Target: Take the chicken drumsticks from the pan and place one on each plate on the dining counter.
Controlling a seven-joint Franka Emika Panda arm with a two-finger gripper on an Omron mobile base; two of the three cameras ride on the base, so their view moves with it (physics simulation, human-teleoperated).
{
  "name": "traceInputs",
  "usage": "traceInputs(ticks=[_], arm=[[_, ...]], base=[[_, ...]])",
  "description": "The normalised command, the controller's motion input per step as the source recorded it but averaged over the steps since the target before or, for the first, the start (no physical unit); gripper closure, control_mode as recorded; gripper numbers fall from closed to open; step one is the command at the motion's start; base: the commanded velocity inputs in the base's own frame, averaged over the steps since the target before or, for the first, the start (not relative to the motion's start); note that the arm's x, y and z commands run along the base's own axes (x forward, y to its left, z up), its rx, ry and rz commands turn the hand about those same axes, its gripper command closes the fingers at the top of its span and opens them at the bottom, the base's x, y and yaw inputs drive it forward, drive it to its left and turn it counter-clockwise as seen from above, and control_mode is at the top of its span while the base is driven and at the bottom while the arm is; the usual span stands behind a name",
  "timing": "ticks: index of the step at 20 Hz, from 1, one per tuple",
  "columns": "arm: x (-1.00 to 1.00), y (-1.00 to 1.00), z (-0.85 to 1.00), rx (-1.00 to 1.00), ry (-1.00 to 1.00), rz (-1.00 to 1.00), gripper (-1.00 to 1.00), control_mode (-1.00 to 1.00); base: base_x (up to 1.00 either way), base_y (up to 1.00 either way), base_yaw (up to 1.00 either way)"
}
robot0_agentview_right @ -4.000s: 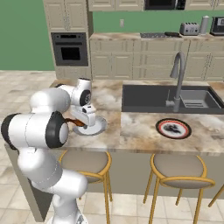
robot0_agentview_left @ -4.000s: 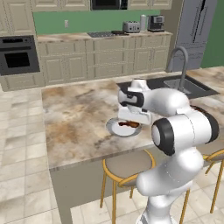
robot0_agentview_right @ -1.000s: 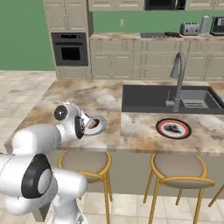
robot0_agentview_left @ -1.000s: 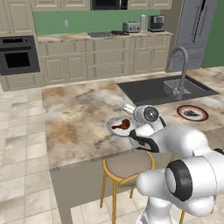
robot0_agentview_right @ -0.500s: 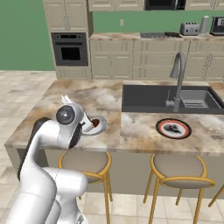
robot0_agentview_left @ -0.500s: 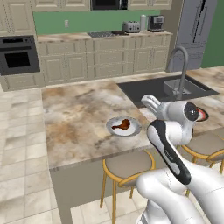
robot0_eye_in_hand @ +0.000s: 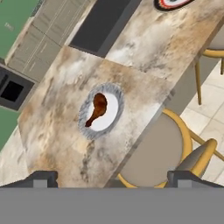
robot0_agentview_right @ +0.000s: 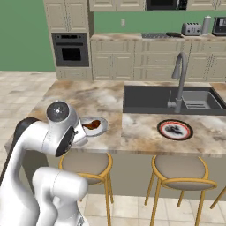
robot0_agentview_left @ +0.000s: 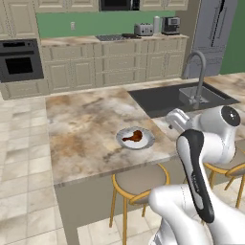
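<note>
one drumstick plated, gripper spread above the counter edge

gripper point(robot0_eye_in_hand: 109, 178): the two dark finger tips stand far apart at the bottom of the hand view, released, nothing between them. it hangs above the counter's front edge, looking down on the plate and a stool.

grey-white plate point(robot0_eye_in_hand: 113, 120) point(robot0_agentview_left: 145, 142) point(robot0_agentview_right: 103, 127): sits on the dining counter near its front edge, well apart from the gripper.

chicken drumstick point(robot0_eye_in_hand: 97, 109) point(robot0_agentview_left: 133, 137) point(robot0_agentview_right: 92, 125): reddish-brown, lies on the grey-white plate, thick end toward the plate's middle, thin end reaching toward the rim.

dining counter point(robot0_eye_in_hand: 153, 43) point(robot0_agentview_left: 81, 124) point(robot0_agentview_right: 141, 128): beige-brown marbled top, carrying both plates.

red-rimmed plate point(robot0_agentview_right: 175, 129) point(robot0_eye_in_hand: 173, 3): sits on the counter in front of the sink, well apart from the grey-white plate; something dark lies on it, too small to identify. in the hand view it is cut by the top edge.

sink point(robot0_agentview_right: 170, 99) point(robot0_agentview_left: 177, 95): dark basin set into the counter, with a curved grey faucet point(robot0_agentview_right: 178, 79) at its front.

stools point(robot0_agentview_right: 86, 164) point(robot0_agentview_left: 139, 182) point(robot0_eye_in_hand: 153, 153): round tan seats on yellow legs, tucked along the counter's front side.

arm point(robot0_agentview_left: 206, 143) point(robot0_agentview_right: 53, 132): white, folded close in front of the counter.
</note>
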Motion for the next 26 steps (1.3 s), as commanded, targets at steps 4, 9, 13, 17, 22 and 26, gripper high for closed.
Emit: traceInputs(ticks=[4, 9, 13, 17, 22, 26], arm=[[-0.03, 0.00, -0.28, -0.07, 0.01, 0.00, -1.00, -1.00], [0.00, 0.00, -0.21, -0.04, 0.02, 0.00, -1.00, -1.00], [-0.03, 0.01, -0.14, -0.03, 0.01, 0.00, -1.00, -1.00], [0.00, 0.00, 0.00, 0.00, 0.00, 0.00, -1.00, 1.00], [0.00, 0.00, 0.00, 0.00, 0.00, 0.00, -1.00, 1.00], [0.00, 0.00, 0.00, 0.00, 0.00, 0.00, -1.00, 1.00]], base=[[0.00, 0.00, 0.00], [0.00, 0.00, 0.00], [0.00, 0.00, 0.00], [-0.47, 0.37, 0.28], [-0.29, 0.70, 0.50], [0.06, 1.00, 0.38]])
